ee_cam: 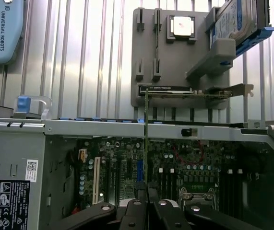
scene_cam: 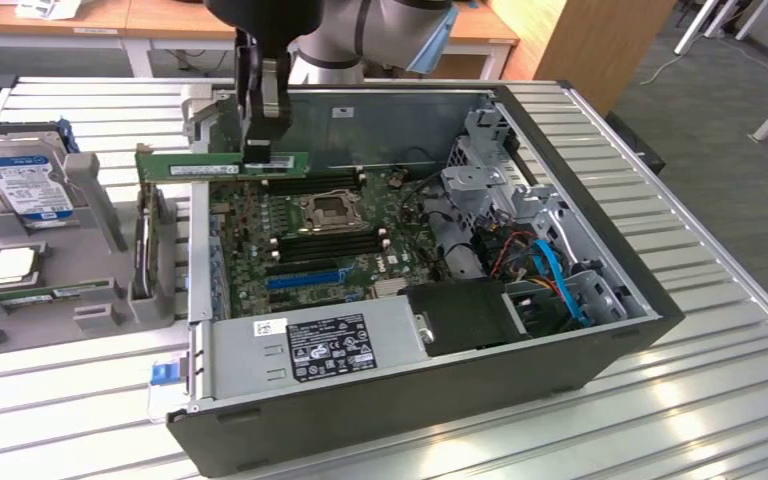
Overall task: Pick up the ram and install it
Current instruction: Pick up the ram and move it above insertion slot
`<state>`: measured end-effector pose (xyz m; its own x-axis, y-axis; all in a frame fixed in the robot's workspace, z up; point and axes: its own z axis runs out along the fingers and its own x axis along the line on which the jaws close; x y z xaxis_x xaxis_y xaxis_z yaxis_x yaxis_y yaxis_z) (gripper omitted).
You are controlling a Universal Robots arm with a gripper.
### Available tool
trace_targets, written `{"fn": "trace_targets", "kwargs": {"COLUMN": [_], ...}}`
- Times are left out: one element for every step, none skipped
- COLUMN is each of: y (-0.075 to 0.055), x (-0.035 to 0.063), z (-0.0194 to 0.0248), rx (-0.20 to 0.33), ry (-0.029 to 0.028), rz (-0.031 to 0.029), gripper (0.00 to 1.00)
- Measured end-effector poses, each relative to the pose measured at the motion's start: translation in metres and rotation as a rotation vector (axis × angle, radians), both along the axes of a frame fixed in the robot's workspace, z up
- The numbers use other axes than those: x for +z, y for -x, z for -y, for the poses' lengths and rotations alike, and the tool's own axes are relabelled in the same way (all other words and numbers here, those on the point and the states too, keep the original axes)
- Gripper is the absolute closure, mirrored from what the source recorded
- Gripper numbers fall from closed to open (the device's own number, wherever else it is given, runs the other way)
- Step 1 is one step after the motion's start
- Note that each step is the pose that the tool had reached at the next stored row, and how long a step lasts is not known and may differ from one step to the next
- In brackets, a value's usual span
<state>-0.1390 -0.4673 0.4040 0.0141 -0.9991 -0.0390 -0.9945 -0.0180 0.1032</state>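
Gripper (scene_cam: 265,152) jaws closed on the ram (scene_cam: 184,166); stick held level, long edge down, above the motherboard (scene_cam: 257,235), one end overhanging the computer case (scene_cam: 424,400) wall on the exterior view's left

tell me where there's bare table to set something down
Bare slatted table lies on the exterior view's right of the computer case and along its near side. The exterior view's left is crowded: the grey holder with the hard drive, and the gripper holding the ram over the case's edge.
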Motion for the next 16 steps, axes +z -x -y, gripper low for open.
{"fn": "trace_targets", "kwargs": {"y": [0.0,-0.0001,-0.0001,-0.0002,-0.0002,-0.0001,-0.0001,-0.0001,-0.0001,0.0,0.0,0.0001,0.0001,0.0002,0.0001,0.0001], "x": [0.0,0.0,0.0,0.0,0.0,0.0001,0.0001,0.0,0.0001,0.0,0.0,0.0,0.0,0.0,0.0,0.0], "z": [-0.0001,-0.0001,-0.0001,-0.0001,-0.0001,-0.0001,-0.0001,-0.0001,0.0,-0.0001,0.0,0.0,-0.0001,-0.0001,-0.0001,-0.0001], "rx": [0.0,0.0,0.0,0.001,0.001,0.003,0.004,0.006,0.008,0.01,0.012,0.013,0.015,0.016,0.017,0.017], "ry": [0.0,0.0001,-0.0001,-0.0003,-0.0004,-0.0002,-0.0002,-0.0005,-0.0005,-0.0007,-0.0009,-0.0012,-0.0013,-0.0014,-0.0015,-0.0015], "rz": [0.0,0.0,0.0005,0.0019,0.0036,0.006,0.0097,0.0146,0.0205,0.0271,0.034,0.0418,0.0484,0.054,0.057,0.0572], "gripper": [0.88,0.88,0.88,0.88,0.88,0.88,0.88,0.88,0.88,0.88,0.88,0.88,0.88,0.88,0.88,0.88]}}
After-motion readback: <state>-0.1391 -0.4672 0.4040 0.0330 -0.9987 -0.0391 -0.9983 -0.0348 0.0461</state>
